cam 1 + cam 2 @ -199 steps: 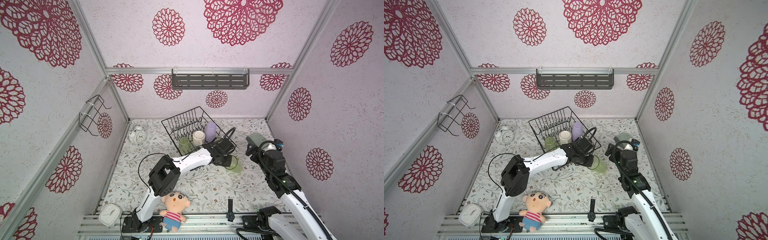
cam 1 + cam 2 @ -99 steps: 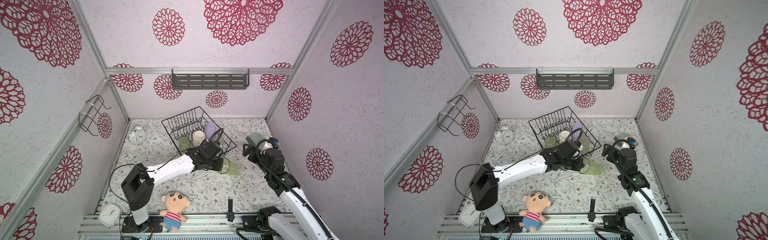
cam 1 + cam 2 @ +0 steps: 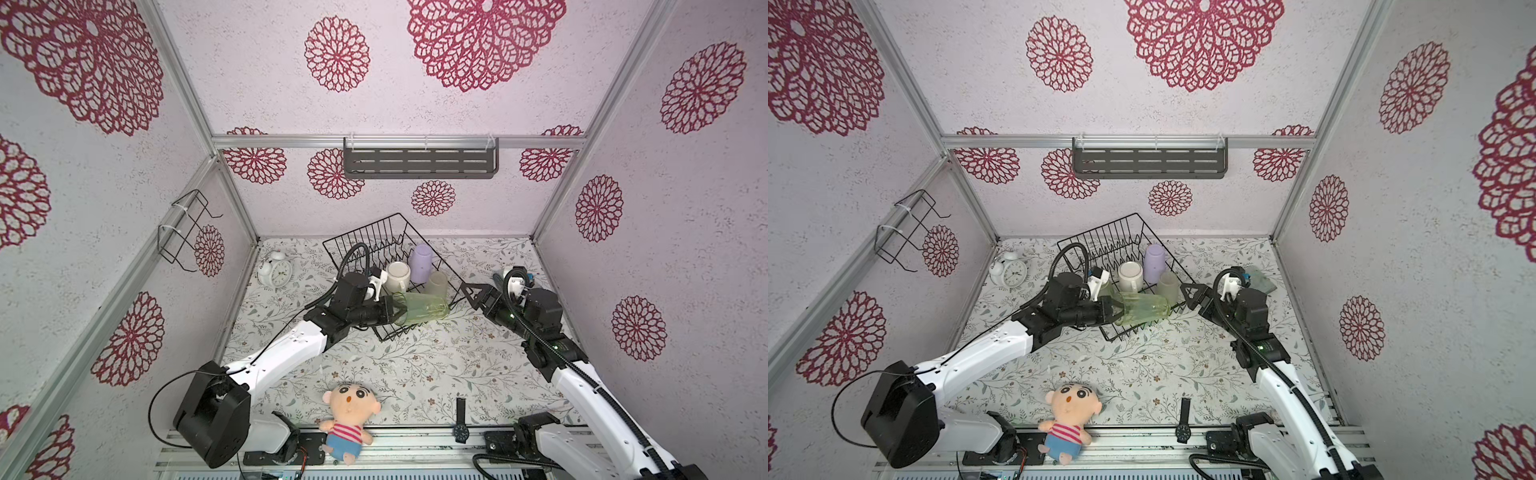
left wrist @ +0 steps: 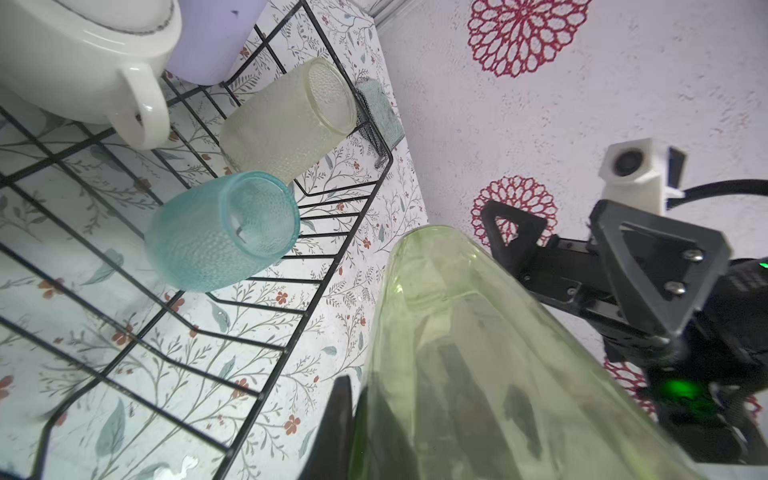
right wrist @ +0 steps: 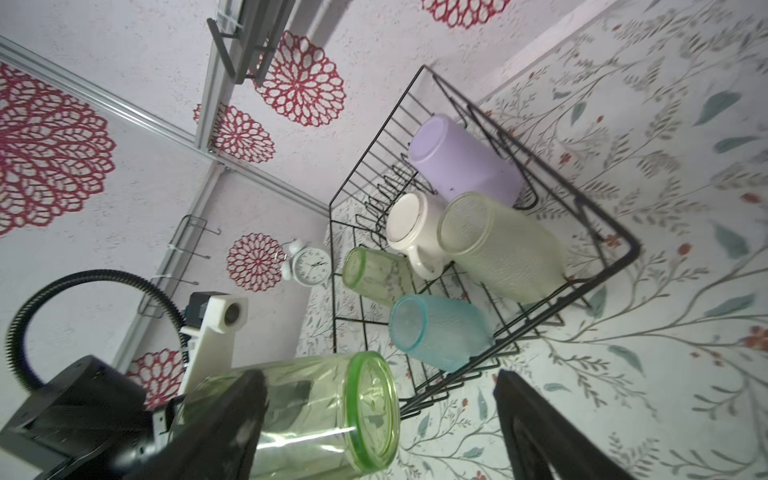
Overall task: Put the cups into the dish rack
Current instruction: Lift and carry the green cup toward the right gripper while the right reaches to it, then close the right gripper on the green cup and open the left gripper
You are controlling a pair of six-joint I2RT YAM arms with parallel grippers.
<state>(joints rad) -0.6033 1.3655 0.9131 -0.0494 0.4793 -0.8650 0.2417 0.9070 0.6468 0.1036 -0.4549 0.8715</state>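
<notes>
The black wire dish rack (image 3: pixel 361 228) stands at the back middle in both top views. In it stand upside down a lilac tumbler (image 3: pixel 420 262), a white mug (image 3: pixel 398 274), a frosted beige tumbler (image 3: pixel 436 284), a teal tumbler (image 5: pixel 440 328) and a clear green tumbler (image 5: pixel 376 272). My left gripper (image 3: pixel 397 313) is shut on the rim of a second clear green tumbler (image 3: pixel 422 313). It holds this cup on its side above the rack's near right corner. My right gripper (image 3: pixel 478 297) is open and empty, just right of that cup's base.
A white alarm clock (image 3: pixel 274 270) stands left of the rack. A plush doll (image 3: pixel 349 415) and a wristwatch (image 3: pixel 460 419) lie at the front edge. A grey slotted shelf (image 3: pixel 419 162) and a wire holder (image 3: pixel 183 232) hang on the walls. A greenish pad (image 3: pixel 1260 280) lies behind the right arm.
My left arm has carried the green tumbler from right of the rack leftward to over its near corner. The right gripper has moved left toward the rack.
</notes>
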